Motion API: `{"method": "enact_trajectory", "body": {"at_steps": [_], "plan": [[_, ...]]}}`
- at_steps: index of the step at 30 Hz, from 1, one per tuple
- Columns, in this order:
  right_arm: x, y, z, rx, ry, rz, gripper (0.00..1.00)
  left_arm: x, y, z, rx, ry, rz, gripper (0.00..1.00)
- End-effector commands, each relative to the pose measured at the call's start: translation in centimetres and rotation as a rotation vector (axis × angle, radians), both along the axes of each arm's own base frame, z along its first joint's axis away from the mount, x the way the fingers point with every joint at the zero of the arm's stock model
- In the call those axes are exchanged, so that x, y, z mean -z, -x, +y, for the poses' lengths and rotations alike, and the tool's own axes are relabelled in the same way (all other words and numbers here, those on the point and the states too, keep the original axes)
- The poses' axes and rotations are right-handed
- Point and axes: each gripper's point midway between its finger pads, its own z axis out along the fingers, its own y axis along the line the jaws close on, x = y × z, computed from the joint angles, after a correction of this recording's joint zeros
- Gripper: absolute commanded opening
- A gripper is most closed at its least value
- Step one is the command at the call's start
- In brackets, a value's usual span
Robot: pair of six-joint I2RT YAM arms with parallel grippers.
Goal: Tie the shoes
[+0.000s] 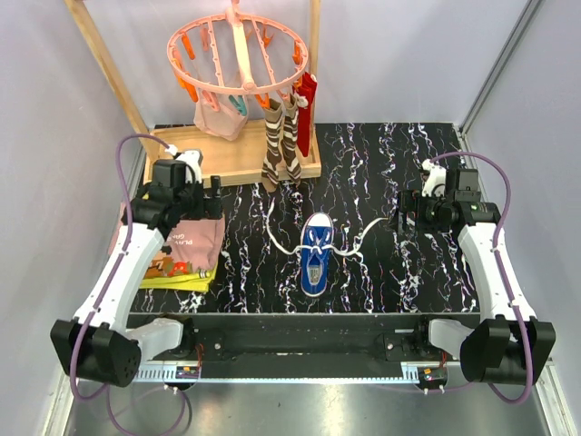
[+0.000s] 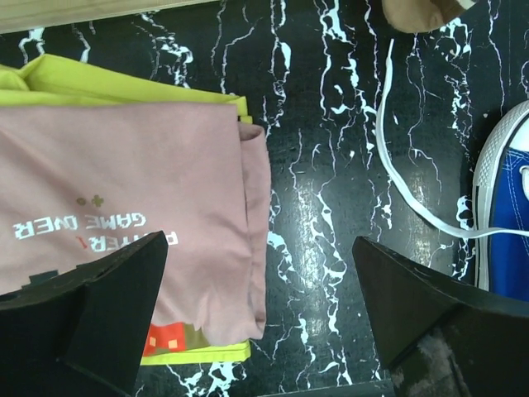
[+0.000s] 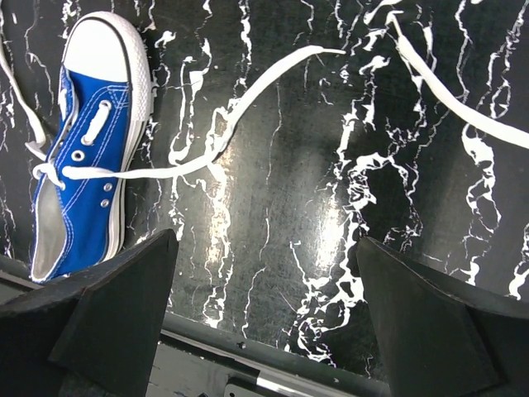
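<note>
A blue shoe [image 1: 315, 254] with a white toe cap lies in the middle of the black marbled table, toe pointing away from the arms. Its white laces are loose: one lace [image 1: 283, 238] trails left and the other lace [image 1: 363, 238] trails right. The shoe [image 3: 87, 141] shows at upper left in the right wrist view, with a lace [image 3: 248, 99] curving across the table. The left wrist view catches only the shoe's edge [image 2: 506, 223] and a lace [image 2: 397, 178]. My left gripper [image 2: 260, 273] hangs open over the edge of the folded shirts. My right gripper [image 3: 264, 273] is open over bare table, right of the shoe.
Folded pink shirt [image 2: 124, 215] on a yellow one lies at the left [image 1: 177, 250]. A wooden stand [image 1: 236, 163] at the back carries a pink peg hanger [image 1: 238, 54] with striped brown socks [image 1: 281, 141]. The table's front rail [image 3: 248, 347] shows at the bottom of the right wrist view.
</note>
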Motion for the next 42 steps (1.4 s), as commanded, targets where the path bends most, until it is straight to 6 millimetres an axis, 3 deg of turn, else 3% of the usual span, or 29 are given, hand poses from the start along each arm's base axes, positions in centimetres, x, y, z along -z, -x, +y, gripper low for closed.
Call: {"method": "enact_trajectory", "body": {"at_steps": [1, 7, 11, 19, 27, 35, 42], "plan": [[-0.5, -0.7, -0.7, 0.04, 0.024, -0.032, 1.0, -1.8, -2.9, -2.2, 0.016, -0.01, -0.083, 0.99], [0.3, -0.9, -0.9, 0.067, 0.025, 0.002, 1.0, -0.1, -4.3, -7.6, 0.095, -0.035, -0.1, 0.99], [1.2, -1.1, -0.6, 0.069, 0.004, 0.043, 1.0, 2.1, -4.8, -11.0, 0.132, -0.031, -0.067, 0.99], [1.9, -1.5, -0.5, 0.067, -0.006, 0.076, 1.0, 8.0, -4.6, -15.2, 0.186, -0.017, 0.106, 0.83], [2.6, -2.0, -0.4, 0.072, -0.015, 0.101, 1.0, 12.3, -4.4, -16.3, 0.148, -0.012, 0.227, 0.71], [3.0, -2.1, -0.2, 0.071, -0.028, 0.121, 1.0, 14.2, -6.0, -17.3, 0.12, -0.023, 0.257, 0.63], [3.0, -2.2, -0.1, 0.07, -0.035, 0.122, 1.0, 16.5, -6.8, -16.6, 0.056, -0.071, 0.286, 0.49]]}}
